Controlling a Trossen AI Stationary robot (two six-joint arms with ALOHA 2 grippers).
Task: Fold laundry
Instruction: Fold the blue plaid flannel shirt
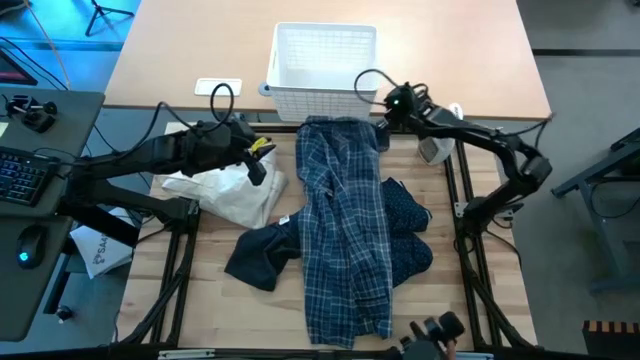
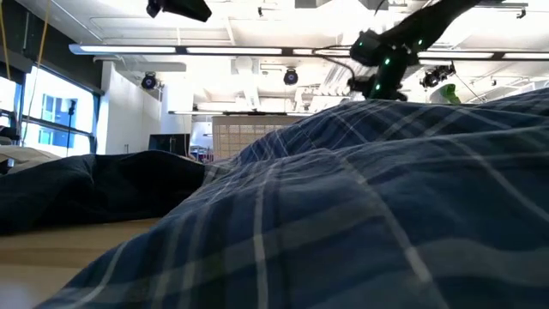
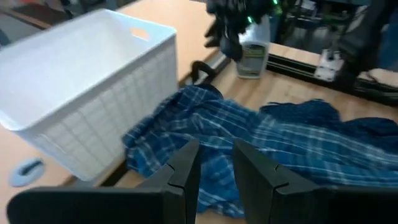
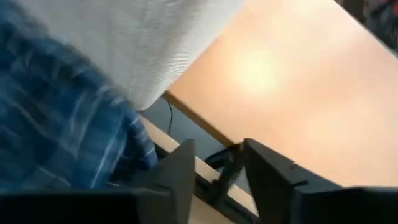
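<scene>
The blue-and-white plaid shirt (image 1: 345, 230) lies spread lengthwise down the table's middle, its far end at the foot of the white lattice basket (image 1: 322, 70); it fills the low view (image 2: 360, 215). The navy dotted shirt (image 1: 408, 232) lies partly under its right side. A dark piece (image 1: 262, 255) lies at its left. My left gripper (image 1: 262, 160) is slightly open and empty, left of the plaid shirt's far end (image 3: 186, 124); its fingers show in the left wrist view (image 3: 216, 165). My right gripper (image 1: 383, 128) is open and empty (image 4: 217, 165), by the shirt's far right corner (image 4: 56, 118) near the basket.
A white plastic bag (image 1: 225, 190) lies under my left arm at the table's left. A spray bottle (image 3: 252, 53) stands at the right, behind my right arm. The basket (image 3: 93, 81) takes up the far middle. A camera (image 1: 435, 330) sits at the near edge.
</scene>
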